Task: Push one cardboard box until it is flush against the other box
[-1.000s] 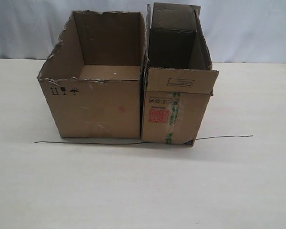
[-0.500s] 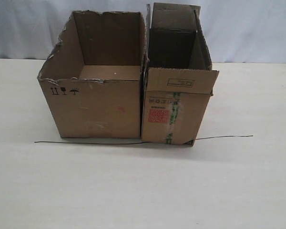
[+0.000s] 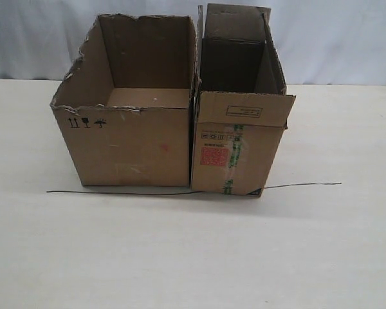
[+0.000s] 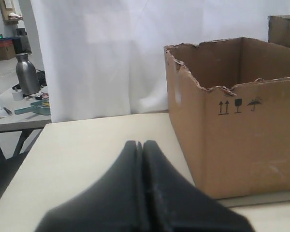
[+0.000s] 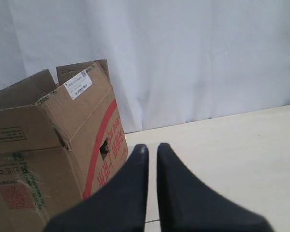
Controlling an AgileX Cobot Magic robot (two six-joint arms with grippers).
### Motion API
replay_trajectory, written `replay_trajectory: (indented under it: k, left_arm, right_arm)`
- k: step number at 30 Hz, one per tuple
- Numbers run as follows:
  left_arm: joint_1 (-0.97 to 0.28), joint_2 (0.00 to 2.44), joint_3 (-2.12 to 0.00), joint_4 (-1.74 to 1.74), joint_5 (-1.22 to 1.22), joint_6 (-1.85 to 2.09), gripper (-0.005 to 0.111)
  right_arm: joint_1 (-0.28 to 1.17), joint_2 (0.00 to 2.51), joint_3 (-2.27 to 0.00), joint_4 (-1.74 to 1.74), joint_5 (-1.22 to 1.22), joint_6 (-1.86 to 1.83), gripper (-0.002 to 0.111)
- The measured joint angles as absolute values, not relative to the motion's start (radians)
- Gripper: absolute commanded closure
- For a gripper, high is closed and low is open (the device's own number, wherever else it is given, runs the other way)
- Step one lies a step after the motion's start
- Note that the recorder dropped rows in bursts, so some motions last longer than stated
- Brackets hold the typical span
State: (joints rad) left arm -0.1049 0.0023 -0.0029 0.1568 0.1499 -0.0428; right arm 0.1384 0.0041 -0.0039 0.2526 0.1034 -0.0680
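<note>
The cardboard box (image 3: 235,154), narrow with a red square label and a green tape strip, stands right of the other box (image 3: 132,151), the wide carton with a torn rim. Their facing sides touch. Neither gripper shows in the exterior view. In the left wrist view my left gripper (image 4: 141,143) is shut and empty, apart from the other box (image 4: 241,140). A corner of the cardboard box (image 4: 284,31) shows behind it. In the right wrist view my right gripper (image 5: 152,147) holds nothing, its fingers nearly together with a thin slit, beside the cardboard box (image 5: 48,159).
A thin dark wire (image 3: 116,192) lies on the pale table along the front of both boxes and sticks out to the right (image 3: 302,185). A white curtain hangs behind. Off the table's left end stands a side table with a metal bottle (image 4: 26,72).
</note>
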Motion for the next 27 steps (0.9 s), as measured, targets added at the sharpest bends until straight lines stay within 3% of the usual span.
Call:
replay_trajectory:
  k: [15,27]
  left_arm:
    - [-0.105,0.002,-0.003,0.157,0.15,-0.043,0.107]
    - [-0.105,0.002,-0.003,0.157,0.15,-0.043,0.107]
  right_arm:
    - [0.138,0.004,-0.004,0.239,0.103,-0.068,0.103]
    - [0.134,0.004,-0.004,-0.168,0.153,0.116,0.103]
